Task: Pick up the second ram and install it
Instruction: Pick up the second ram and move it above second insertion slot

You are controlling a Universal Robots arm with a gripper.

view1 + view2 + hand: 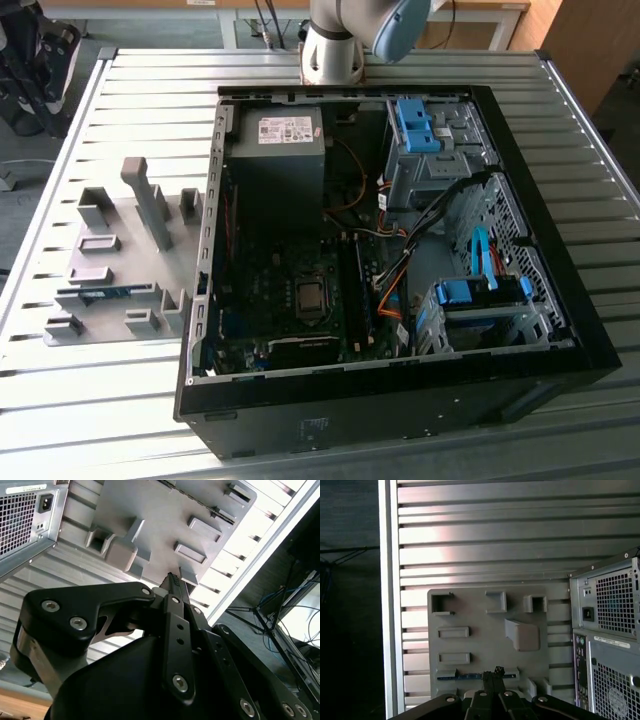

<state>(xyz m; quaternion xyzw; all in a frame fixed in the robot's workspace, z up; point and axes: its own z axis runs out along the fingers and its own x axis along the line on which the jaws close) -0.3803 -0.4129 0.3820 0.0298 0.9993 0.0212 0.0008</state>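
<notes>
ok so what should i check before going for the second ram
1. Ram seated in tray: ok.
2. Gripper lined up with the ram: not yet, going by the exterior view.
3. Nothing lying on the ram: ok.
4. Case open: ok, board exposed.
5. Ram slots free: cannot tell.
6. Cables clear of the slots: cannot tell, orange ones run close beside.
</notes>
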